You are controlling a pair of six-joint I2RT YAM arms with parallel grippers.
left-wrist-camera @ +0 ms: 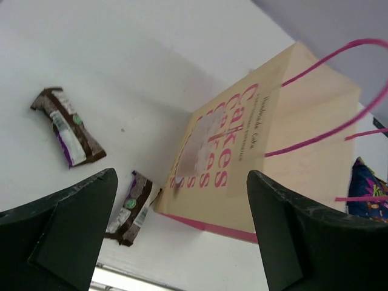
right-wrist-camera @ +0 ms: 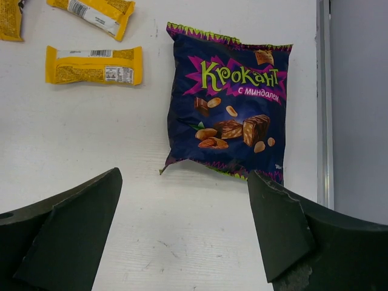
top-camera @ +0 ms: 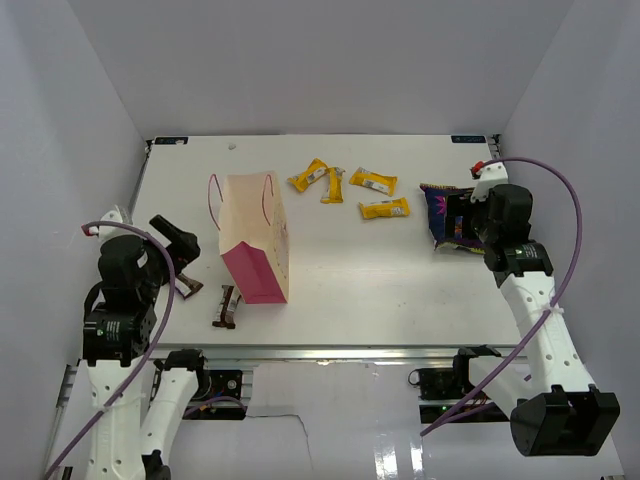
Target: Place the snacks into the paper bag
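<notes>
The pink paper bag (top-camera: 252, 245) stands upright at left centre, its mouth open; its cream side with pink lettering fills the left wrist view (left-wrist-camera: 267, 145). Several yellow bars (top-camera: 373, 181) lie behind it and to its right. The purple-blue chip bag (top-camera: 440, 215) lies at the right and shows flat in the right wrist view (right-wrist-camera: 227, 109). Two dark-brown bars lie in front of the paper bag at the left (top-camera: 227, 306) (left-wrist-camera: 68, 127). My left gripper (top-camera: 185, 250) (left-wrist-camera: 182, 242) is open and empty, left of the paper bag. My right gripper (top-camera: 462, 218) (right-wrist-camera: 185, 236) is open and empty, over the chip bag's near edge.
The table's right edge rail (right-wrist-camera: 323, 103) runs close beside the chip bag. Two yellow bars (right-wrist-camera: 94, 65) lie left of the chip bag in the right wrist view. White walls enclose the table on three sides. The table's front edge (top-camera: 330, 350) lies just below the dark bars.
</notes>
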